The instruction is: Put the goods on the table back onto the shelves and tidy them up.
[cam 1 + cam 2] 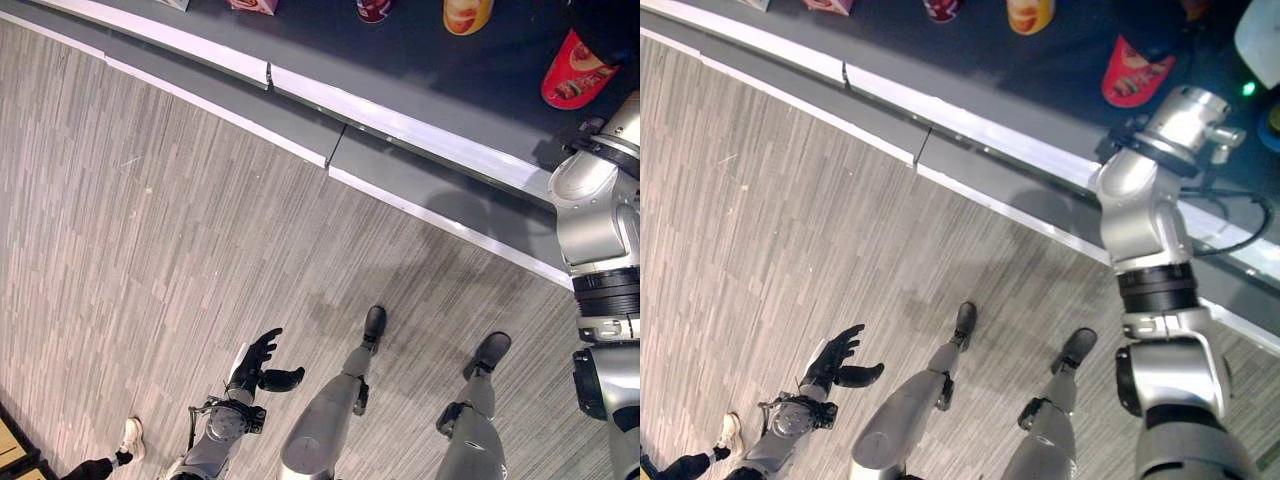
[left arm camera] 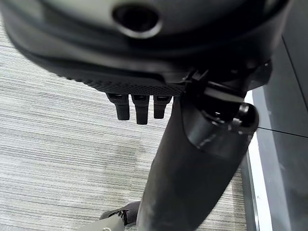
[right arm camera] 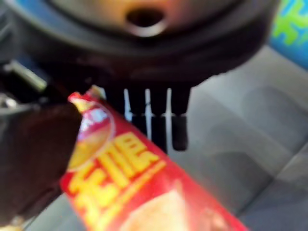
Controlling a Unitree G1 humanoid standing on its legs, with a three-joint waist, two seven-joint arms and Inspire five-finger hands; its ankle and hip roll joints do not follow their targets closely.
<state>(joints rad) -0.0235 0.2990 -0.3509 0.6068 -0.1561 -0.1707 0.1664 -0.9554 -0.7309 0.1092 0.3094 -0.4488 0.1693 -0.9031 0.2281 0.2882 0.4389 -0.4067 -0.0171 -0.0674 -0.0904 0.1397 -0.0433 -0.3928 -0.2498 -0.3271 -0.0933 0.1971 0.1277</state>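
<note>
A red chip can (image 1: 573,72) with yellow print is upright at the dark table (image 1: 450,70) at the far right. My right hand (image 3: 33,159) is on it: the thumb presses one face of the can (image 3: 120,183) and the fingers (image 3: 161,120) reach past its other side. Farther along the table stand a yellow can (image 1: 468,14), a dark red can (image 1: 373,9) and a pink box (image 1: 254,5). My left hand (image 1: 258,362) hangs low over the wood-look floor, fingers relaxed and holding nothing.
A white strip (image 1: 400,125) edges the table, with a grey ledge below it. A person's white shoe (image 1: 130,437) is on the floor at the lower left. The white object (image 1: 1260,35) at the table's far right is the back of my right hand.
</note>
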